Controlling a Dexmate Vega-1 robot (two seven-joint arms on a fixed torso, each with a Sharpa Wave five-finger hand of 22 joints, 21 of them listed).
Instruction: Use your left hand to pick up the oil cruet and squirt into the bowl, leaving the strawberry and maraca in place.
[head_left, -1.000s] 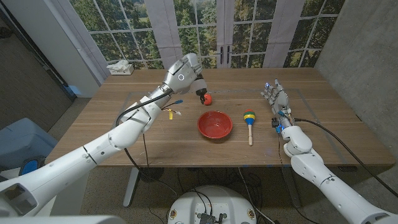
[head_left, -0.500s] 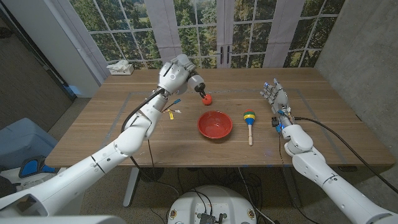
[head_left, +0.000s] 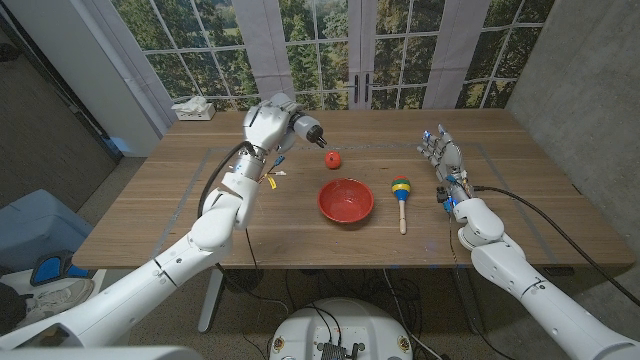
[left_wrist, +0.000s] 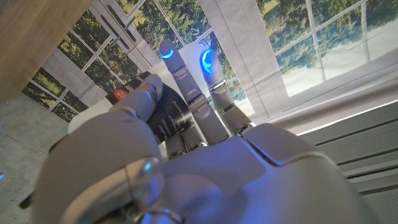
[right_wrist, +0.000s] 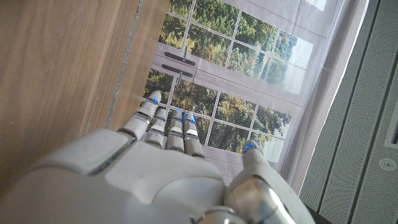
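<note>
Wood grain ran across the tabletop (head_left: 300, 230), with tall paned windows and trees behind it. Nearest the robot among the things sat a red bowl (head_left: 346, 201), and just to its right lay a maraca (head_left: 402, 196) with a striped head and a plain wooden handle, clear of the bowl's rim. Farther along the right side, the right hand (head_left: 441, 156) was held above the tabletop with its fingers straight and close together, holding nothing; the right wrist view showed the same straight fingers (right_wrist: 169, 127) reaching above the wood. Left of the bowl a few small yellow and blue bits (head_left: 276, 172) hung from the left wrist. Beyond the bowl a strawberry (head_left: 333, 158) rested alone on the wood. Above and to its left, the left hand (head_left: 272, 122) was raised off the tabletop, gripping the oil cruet (head_left: 308, 129), whose dark tip pointed toward the strawberry and was not over the bowl. From the left wrist, the cruet's dark labelled body (left_wrist: 166, 119) showed wrapped between thumb and fingers. At the far left corner sat a white tissue box (head_left: 194, 109).
</note>
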